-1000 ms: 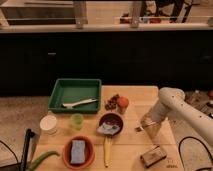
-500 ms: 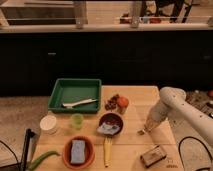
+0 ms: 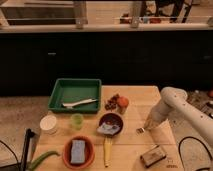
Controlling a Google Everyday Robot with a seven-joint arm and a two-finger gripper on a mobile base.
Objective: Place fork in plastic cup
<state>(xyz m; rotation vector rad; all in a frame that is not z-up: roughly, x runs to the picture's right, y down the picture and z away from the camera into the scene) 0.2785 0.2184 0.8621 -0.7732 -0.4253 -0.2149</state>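
Observation:
My gripper [image 3: 148, 123] hangs from the white arm [image 3: 172, 100] at the right side of the wooden table [image 3: 135, 145], low over the tabletop. A small dark slim piece, which looks like the fork [image 3: 141, 130], lies at the gripper's tip. I cannot tell whether it is gripped or lying on the table. The plastic cup [image 3: 76, 120], a small translucent light-green tumbler, stands upright at the left, in front of the green tray, well away from the gripper.
A green tray [image 3: 75, 90] holds a long white utensil [image 3: 80, 103]. A white round container [image 3: 48, 123] stands left of the cup. Also on the table: a dark red bowl [image 3: 111, 122], an orange bowl with a blue sponge [image 3: 77, 151], a yellow-handled utensil [image 3: 107, 150], fruit [image 3: 120, 103] and a brown block [image 3: 153, 155].
The gripper has stayed at nearly the same spot, shifting only slightly at the table's right side. Nothing else has moved.

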